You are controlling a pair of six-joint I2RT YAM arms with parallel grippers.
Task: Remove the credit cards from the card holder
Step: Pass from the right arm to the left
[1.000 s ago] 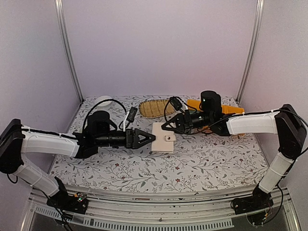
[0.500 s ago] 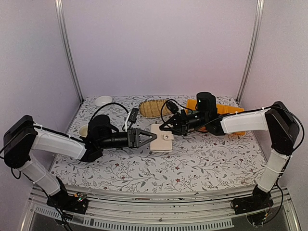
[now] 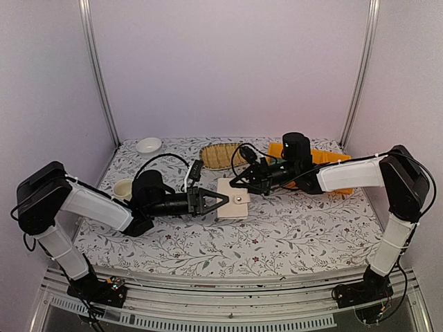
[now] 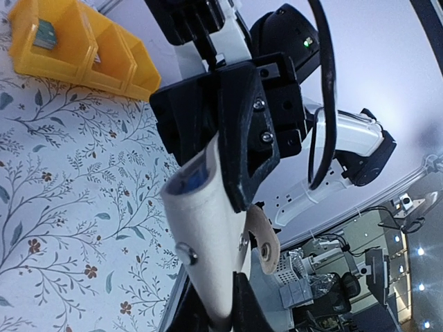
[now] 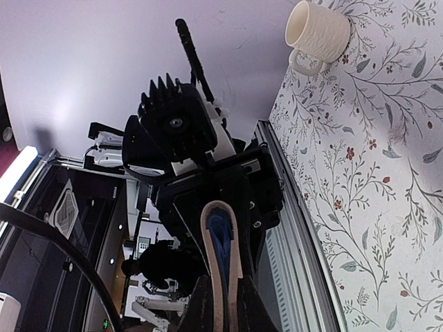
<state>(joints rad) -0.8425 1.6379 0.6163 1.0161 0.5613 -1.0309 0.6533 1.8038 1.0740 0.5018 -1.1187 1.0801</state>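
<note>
While the left gripper (image 3: 220, 201) is clamping one edge of the beige card holder (image 3: 234, 199), the right gripper (image 3: 240, 182) is pinching the opposite edge, so the holder is being held between the two, straight ahead of each. Both sets of jaws are closing tight on it. Something dark blue is showing inside the opening of the holder. A yellow bin (image 3: 325, 160) is sitting behind the right gripper, and a cream mug (image 3: 123, 188) is standing behind the left gripper.
</note>
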